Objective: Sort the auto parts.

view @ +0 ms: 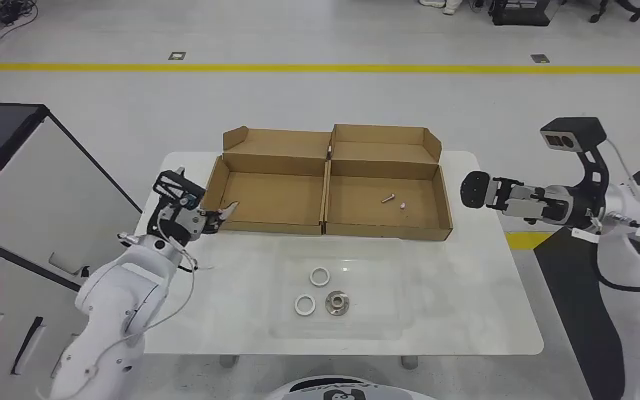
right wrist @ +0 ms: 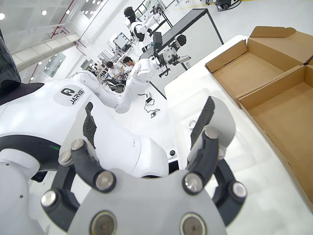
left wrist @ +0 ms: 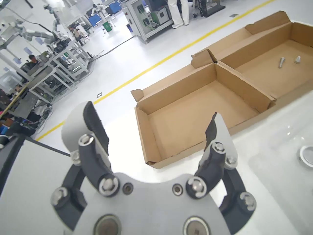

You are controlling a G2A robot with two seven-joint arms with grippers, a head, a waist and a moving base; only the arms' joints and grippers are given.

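Cardboard boxes sit side by side at the table's (view: 470,300) 12 o'clock; the right box (view: 352,215) holds a bolt (view: 386,198) and a small stud (view: 402,204). Unsorted parts lie in the clear tray (view: 385,310) at 6 o'clock: two white rings (view: 320,277) and a metal hub (view: 338,301), close together. The left gripper (view: 225,214), jaws wide and holding nothing, hangs at the near corner of the left box (view: 270,200), so the rings lie at its 4 o'clock. The right gripper (view: 474,188), also wide and bare, hangs off the table's 3 o'clock edge, with the parts at its 8 o'clock. The left arm looks nearer; the rings lie flat and offer no long axis.
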